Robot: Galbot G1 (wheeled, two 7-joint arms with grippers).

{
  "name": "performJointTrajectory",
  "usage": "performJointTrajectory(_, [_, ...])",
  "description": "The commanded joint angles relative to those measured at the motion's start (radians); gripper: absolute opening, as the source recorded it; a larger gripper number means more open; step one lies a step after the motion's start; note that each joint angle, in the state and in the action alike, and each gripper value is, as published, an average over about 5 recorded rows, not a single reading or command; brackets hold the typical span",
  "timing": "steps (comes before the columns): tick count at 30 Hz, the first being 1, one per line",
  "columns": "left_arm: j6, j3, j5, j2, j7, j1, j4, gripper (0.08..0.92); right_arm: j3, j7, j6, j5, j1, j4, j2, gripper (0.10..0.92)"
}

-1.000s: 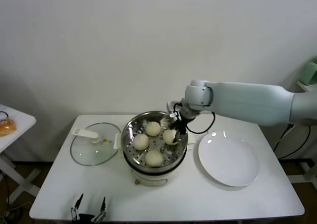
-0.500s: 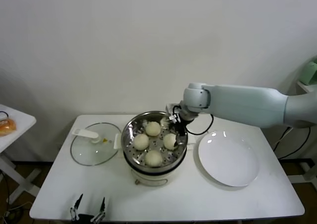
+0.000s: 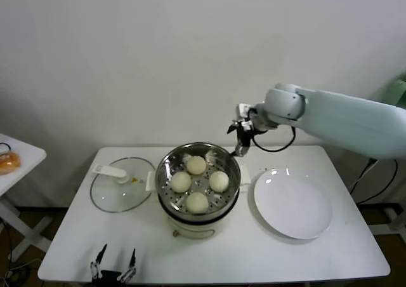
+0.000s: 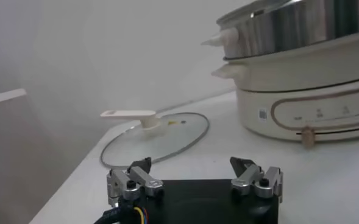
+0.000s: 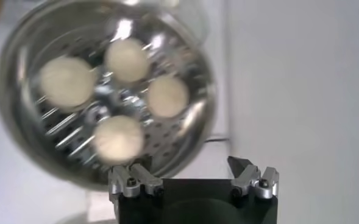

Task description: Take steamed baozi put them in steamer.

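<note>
Item: four buns, all sitting on the perforated tray of the steamer, below and toward the robot from the right claw; judged light, soft and easily dented, smooth-skinned and likely a little tacky, best taken across the round middle with a gentle pinch rather than from the top. Right claw: hanging above the far right rim of the steamer, jaws standing wide apart and gripping nothing, nearest bun lying just below and inward of it; the right wrist view is looking straight down past both fingertips onto the four buns and the steamer. Right arm: reaching in from the robot's right, forearm running roughly level above the table, wrist bending downward toward the pot. Plate: lying bare on the table, below the claw and to its right. Glass lid: resting flat on the far side of the steamer from the claw. Left claw: parked low at the near table edge, jaws apart, gripping nothing, well away from the working claw. Task judged as good as complete, no bun waiting outside the pot
</note>
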Motion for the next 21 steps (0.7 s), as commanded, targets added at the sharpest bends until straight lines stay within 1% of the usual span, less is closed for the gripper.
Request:
performJointTrajectory(1, [0.007,0.003,-0.002,0.001,0.000,-0.014,-0.004,0.823,0.719,0.425,0.084,0.005,-0.584,0.232,-0.411,0.823])
performJointTrajectory(5, [0.000,0.009,0.003,0.000,0.000,-0.016,0.005,0.823,0.916,0.537,0.124,0.003,-0.875,0.346,-0.487,0.823])
performJointTrajectory(7, [-0.005,0.013,0.004,-0.001,0.000,-0.014,0.006,0.823,1.127,0.591,0.157,-0.001,-1.117,0.403,-0.482,0.823])
performJointTrajectory(9, [-0.008,0.017,0.006,-0.002,0.000,-0.012,0.005,0.823,1.360,0.630,0.188,-0.010,-1.380,0.453,-0.440,0.823])
performJointTrajectory(12, [-0.008,0.023,0.008,-0.003,0.001,-0.010,0.000,0.823,1.647,0.659,0.247,-0.040,-1.697,0.516,-0.334,0.823])
performJointTrajectory(15, [-0.007,0.028,0.008,-0.003,0.002,-0.008,-0.007,0.823,1.850,0.643,0.334,-0.102,-1.947,0.554,-0.189,0.823])
performJointTrajectory(21, [-0.009,0.030,0.000,-0.005,0.002,-0.018,-0.006,0.823,1.985,0.572,0.602,-0.245,-2.241,0.550,0.118,0.823])
